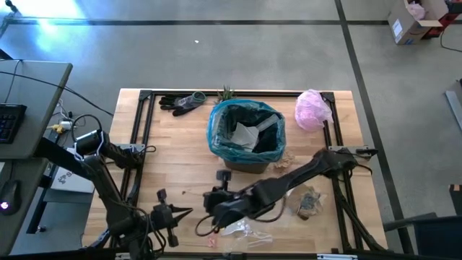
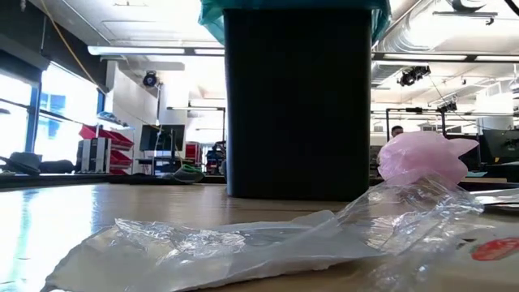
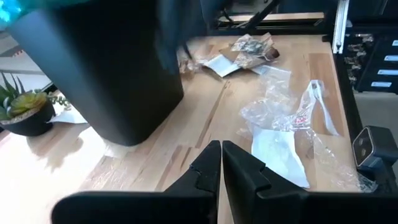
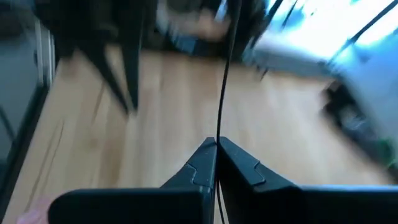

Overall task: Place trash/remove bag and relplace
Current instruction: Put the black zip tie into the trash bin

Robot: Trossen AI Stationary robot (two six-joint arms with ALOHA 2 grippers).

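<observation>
A dark bin [image 1: 245, 148] lined with the teal bag [image 1: 216, 133] stands mid-table, with white paper [image 1: 249, 133] inside. Clear wrappers [image 1: 242, 230] [image 3: 280, 112] [image 2: 243, 243] lie near the near edge. A brownish lump [image 1: 309, 204] [image 3: 252, 46] and paper scraps [image 1: 285, 160] lie to the right of the bin. My right gripper [image 1: 214, 201] [image 4: 216, 146] reaches across in front of the bin, shut, well above the table. My left gripper [image 1: 189, 211] [image 3: 221, 149] is shut and well above the table, left of the wrappers. My right gripper is shut. In the blurred right wrist view a thin dark line [image 4: 222, 81] runs up from between its fingertips. I cannot tell whether the fingers touch it.
A pale pink bag [image 1: 312, 110] [image 2: 422, 158] lies at the far right, dark gloves [image 1: 180, 102] at the far left, and a small green plant [image 1: 227, 92] [image 3: 25, 106] behind the bin. Black frame rails [image 1: 144, 130] run along the table's sides. Bare wood [image 1: 180, 155] lies left of the bin.
</observation>
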